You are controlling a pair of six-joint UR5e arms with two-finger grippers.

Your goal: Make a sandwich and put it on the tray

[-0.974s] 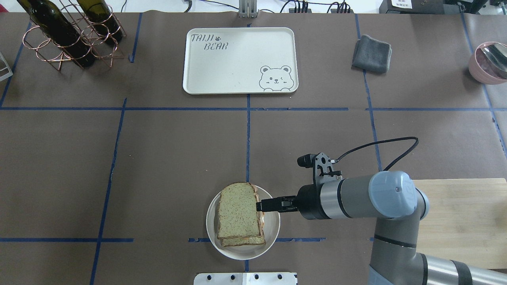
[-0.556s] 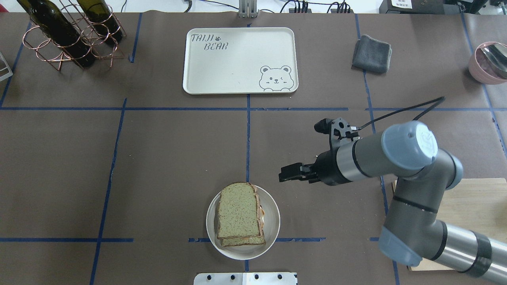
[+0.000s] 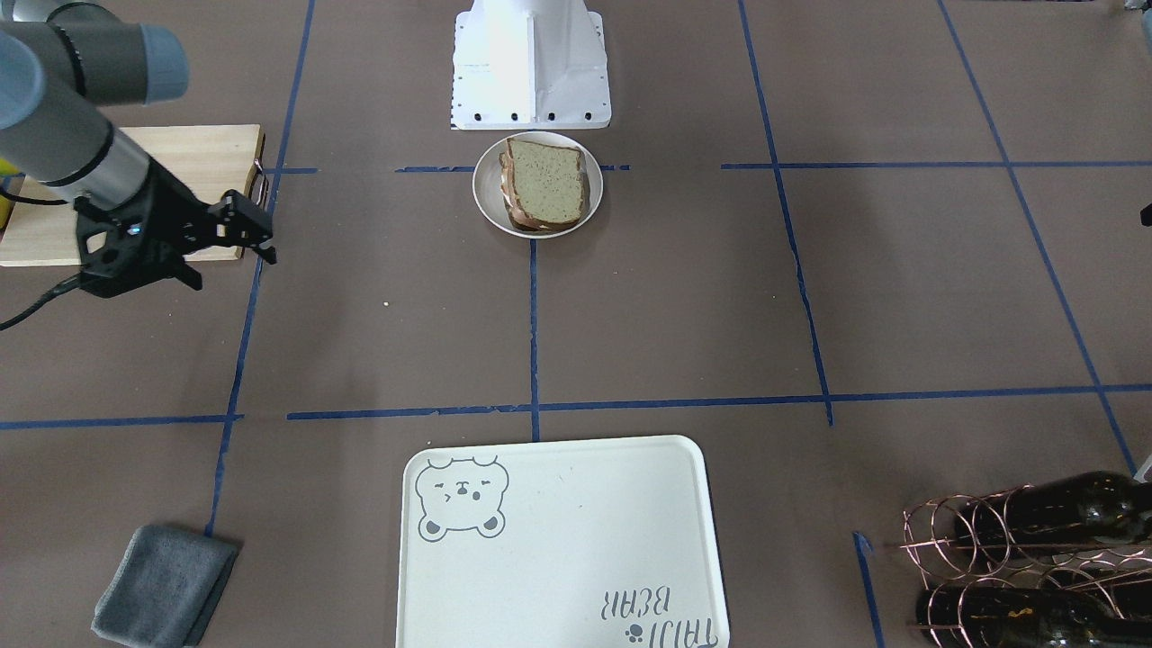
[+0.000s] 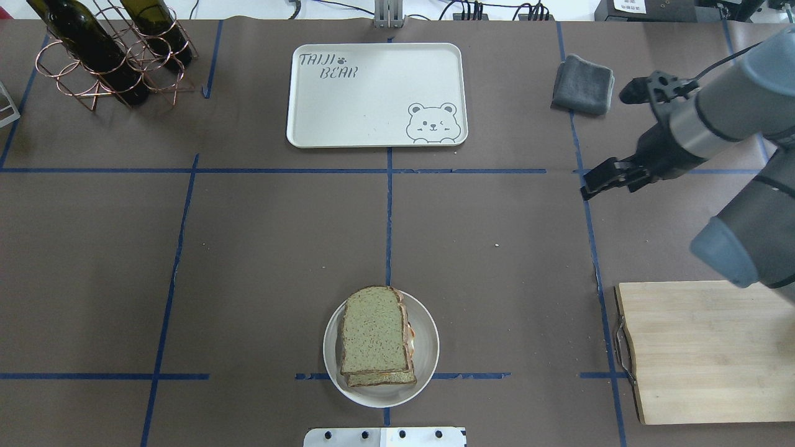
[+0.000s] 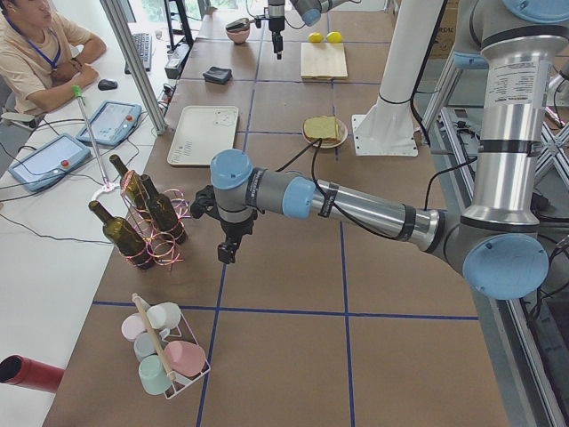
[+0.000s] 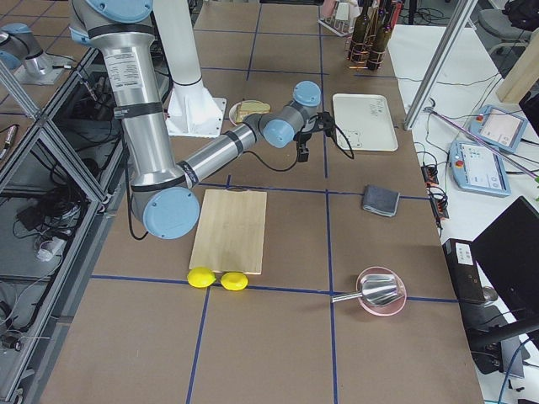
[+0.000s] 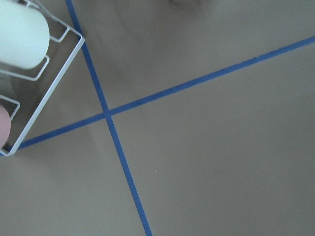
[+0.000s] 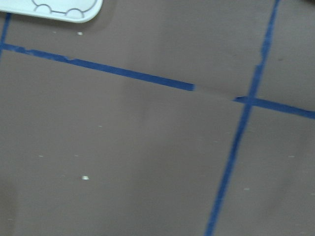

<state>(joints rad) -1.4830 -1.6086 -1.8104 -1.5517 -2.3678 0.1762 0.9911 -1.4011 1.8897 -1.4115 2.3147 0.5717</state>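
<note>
The sandwich (image 4: 374,337) lies on a round white plate (image 4: 428,366) at the near middle of the table, with its top bread slice over the egg; it also shows in the front view (image 3: 544,180). The cream tray (image 4: 366,105) with the bear drawing lies at the far middle and holds nothing. My right gripper (image 4: 587,189) hangs open and empty over the table's right side, near the grey cloth and far from the sandwich. My left gripper (image 5: 227,253) shows only in the left side view, near the bottle rack; I cannot tell whether it is open or shut.
A copper rack with wine bottles (image 4: 105,53) stands at the far left. A grey cloth (image 4: 582,84) and a pink bowl (image 4: 767,99) are at the far right. A wooden cutting board (image 4: 708,351) lies at the near right. A wire cup rack (image 5: 164,356) stands beyond the left end.
My right gripper has drawn away from the sandwich's right edge and swung to the far right of the table. The sandwich stays on the plate.
</note>
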